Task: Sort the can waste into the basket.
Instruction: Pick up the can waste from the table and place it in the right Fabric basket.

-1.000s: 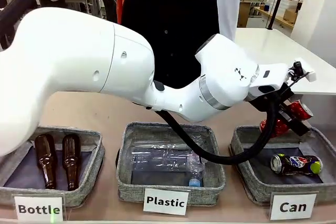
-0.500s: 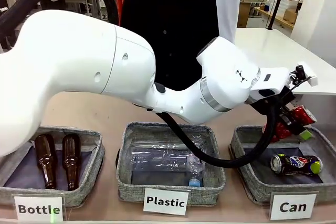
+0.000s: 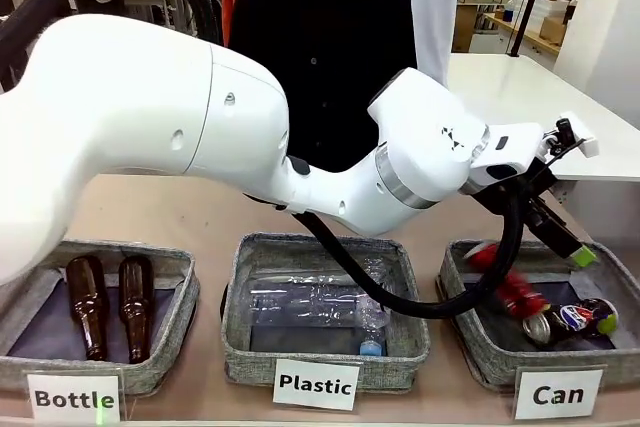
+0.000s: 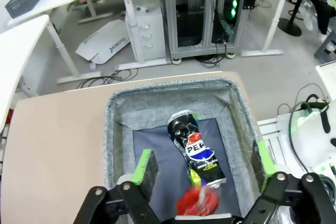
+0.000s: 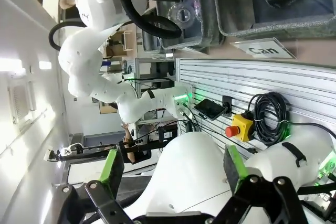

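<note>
Two crushed cans here: the red can [image 3: 508, 287] is a blurry streak inside the Can basket [image 3: 470, 342], not touching the left tool [image 3: 560, 232], which hangs above the basket's far side with its fingers spread apart and nothing between them. From the left wrist view the red can [image 4: 198, 201] is a smear low between the two green pads, right by the yellow-green end of the dark can [image 4: 195, 148], which lies flat on the basket's dark floor with "PEPSI" readable on its side. In the front view the dark can [image 3: 575, 320] sits toward the basket's right side, just beside the red one. Three grey baskets in a row on the desk [image 3: 190, 222], each with a white sign: "Bottle" [image 3: 73, 398], "Plastic" [image 3: 315, 384], "Can" [image 3: 557, 394]. Bottle basket [image 3: 160, 367] has two brown glass bottles [image 3: 108, 307] side by side, Plastic basket [image 3: 322, 359] has two clear plastic bottles [image 3: 315, 302] lying down. The right tool [image 5: 173, 171] has its fingers wide apart too, holding nothing, aimed off sideways at the room. A person in black [image 3: 325, 57] stands across the desk.
</note>
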Action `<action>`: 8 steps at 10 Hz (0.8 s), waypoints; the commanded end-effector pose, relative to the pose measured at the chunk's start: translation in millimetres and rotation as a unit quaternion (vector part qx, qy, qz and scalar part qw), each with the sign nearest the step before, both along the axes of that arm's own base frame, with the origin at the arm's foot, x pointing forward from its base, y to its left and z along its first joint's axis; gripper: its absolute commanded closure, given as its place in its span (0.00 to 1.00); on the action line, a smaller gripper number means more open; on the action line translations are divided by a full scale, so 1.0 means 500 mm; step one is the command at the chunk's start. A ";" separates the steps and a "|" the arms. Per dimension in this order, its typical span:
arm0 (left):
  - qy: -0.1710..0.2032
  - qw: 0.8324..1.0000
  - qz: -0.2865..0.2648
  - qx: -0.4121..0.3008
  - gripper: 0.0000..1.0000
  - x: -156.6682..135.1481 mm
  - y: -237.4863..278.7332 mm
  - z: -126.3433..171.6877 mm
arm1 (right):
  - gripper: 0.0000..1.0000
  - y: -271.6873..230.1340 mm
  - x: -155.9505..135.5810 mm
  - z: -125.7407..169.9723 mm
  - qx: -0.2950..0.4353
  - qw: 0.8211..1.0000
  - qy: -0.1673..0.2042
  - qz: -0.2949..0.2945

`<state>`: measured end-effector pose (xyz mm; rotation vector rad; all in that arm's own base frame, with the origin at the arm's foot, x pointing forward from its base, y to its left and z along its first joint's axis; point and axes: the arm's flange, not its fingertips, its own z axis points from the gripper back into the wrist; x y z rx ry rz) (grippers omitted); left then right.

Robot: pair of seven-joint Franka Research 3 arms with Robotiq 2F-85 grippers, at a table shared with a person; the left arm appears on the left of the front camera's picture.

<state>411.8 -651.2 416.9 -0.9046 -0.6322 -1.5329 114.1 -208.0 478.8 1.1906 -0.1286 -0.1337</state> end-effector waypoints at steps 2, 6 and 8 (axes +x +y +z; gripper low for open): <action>0.014 1.000 0.001 -0.020 0.00 -0.008 0.051 0.026 | 0.00 -0.003 -0.016 0.009 0.005 1.000 -0.002 -0.011; 0.071 0.997 0.011 -0.014 0.00 -0.029 0.261 0.150 | 0.00 0.052 0.082 0.037 0.012 0.999 -0.038 0.008; 0.148 0.983 0.110 0.024 0.00 -0.060 0.419 0.213 | 0.00 0.139 0.191 0.071 0.008 0.997 -0.060 0.040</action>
